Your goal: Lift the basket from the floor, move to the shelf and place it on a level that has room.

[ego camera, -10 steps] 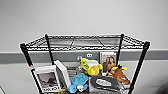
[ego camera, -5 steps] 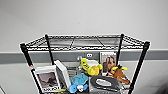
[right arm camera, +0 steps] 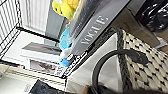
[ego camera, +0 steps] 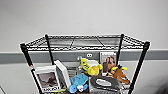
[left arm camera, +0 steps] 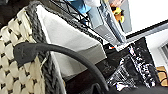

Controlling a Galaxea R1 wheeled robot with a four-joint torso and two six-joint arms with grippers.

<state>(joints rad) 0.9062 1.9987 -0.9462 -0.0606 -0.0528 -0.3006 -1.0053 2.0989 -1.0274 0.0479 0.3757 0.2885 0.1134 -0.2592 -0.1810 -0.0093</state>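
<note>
Robot body: small dark parts close to the wrist cameras.
In the left wrist view, the left hand [left arm camera: 98, 88] appears as a smooth black mass with a blurred outline. In the right wrist view, the right hand [right arm camera: 100, 89] is also black, with a small brown patch at its side. Finer details are too blurred to tell.

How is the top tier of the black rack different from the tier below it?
The top tier is bare wire grid, while the tier below is crowded with toys, picture frames and a grey box. The top tier sits at the post tops; the tier below lies between the posts. Both are black wire grid on the same rack.
</note>
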